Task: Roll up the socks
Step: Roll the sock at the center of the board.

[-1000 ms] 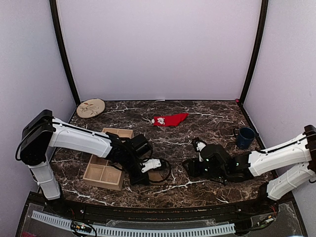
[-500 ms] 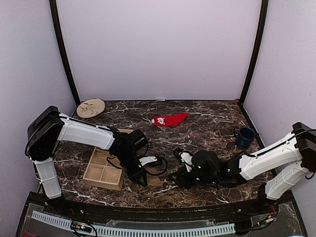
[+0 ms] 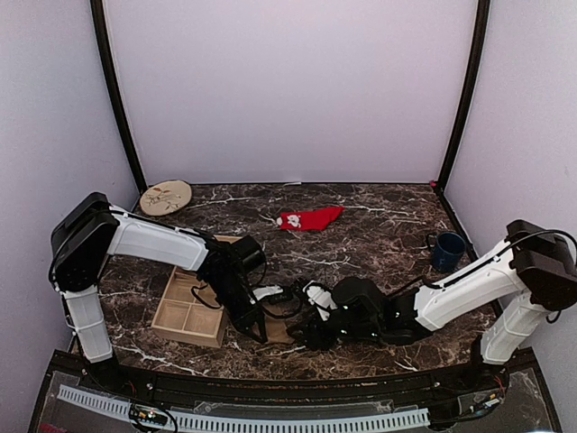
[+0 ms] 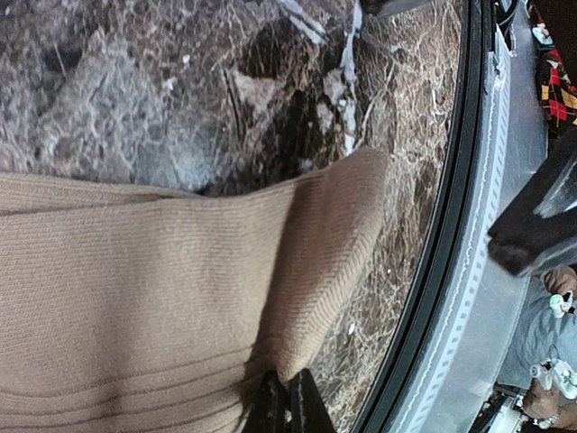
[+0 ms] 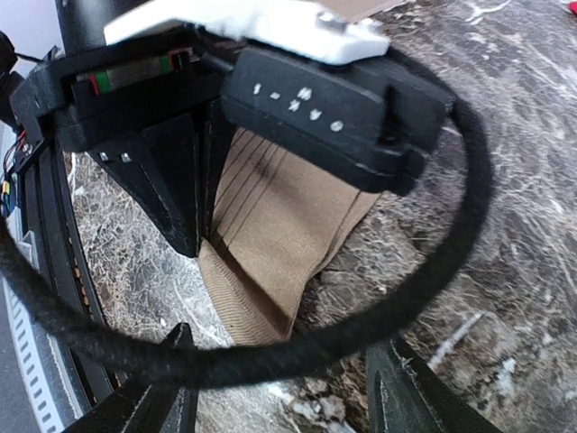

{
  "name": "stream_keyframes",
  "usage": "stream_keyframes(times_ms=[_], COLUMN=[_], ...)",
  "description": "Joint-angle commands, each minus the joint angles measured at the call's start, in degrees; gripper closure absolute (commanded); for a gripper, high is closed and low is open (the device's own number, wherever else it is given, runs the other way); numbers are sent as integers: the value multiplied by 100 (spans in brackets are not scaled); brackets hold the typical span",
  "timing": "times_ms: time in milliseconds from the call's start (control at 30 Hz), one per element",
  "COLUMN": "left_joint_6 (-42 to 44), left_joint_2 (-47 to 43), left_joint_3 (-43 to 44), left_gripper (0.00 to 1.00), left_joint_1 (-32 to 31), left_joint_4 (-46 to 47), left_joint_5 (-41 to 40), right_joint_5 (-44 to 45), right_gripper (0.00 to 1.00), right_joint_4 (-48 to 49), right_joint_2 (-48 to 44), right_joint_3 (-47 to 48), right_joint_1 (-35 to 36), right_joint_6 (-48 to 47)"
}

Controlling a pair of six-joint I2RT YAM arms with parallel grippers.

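At the near edge of the table [image 3: 388,216] the tan sock [image 4: 180,271] lies flat, a soft, light, floppy knit: left gripper [image 4: 288,401] jaws pinched shut on its edge, right gripper [image 5: 288,383] jaws wide and empty beside its free end, likely the best hold; red sock [image 3: 309,218] far back.

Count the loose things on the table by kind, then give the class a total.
socks: 2 (tan sock, red sock)
wooden tray: 1
blue mug: 1
round plate: 1
total: 5
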Motion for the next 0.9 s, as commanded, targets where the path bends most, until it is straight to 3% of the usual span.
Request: stream_keyframes(times_ms=[0, 867], left_joint_6=[-32, -48], left_joint_2=[40, 233], left_joint_3=[-46, -227], left_gripper=[100, 100], left_joint_1=[71, 489], left_joint_4=[-305, -372], left_joint_5=[231, 871], right_joint_5=[-322, -1018], right_gripper=[40, 39], right_joint_4=[537, 1152], right_joint_2=[374, 1270], right_joint_3=[192, 557], right_joint_1=[64, 125], right_joint_6=[-176, -608])
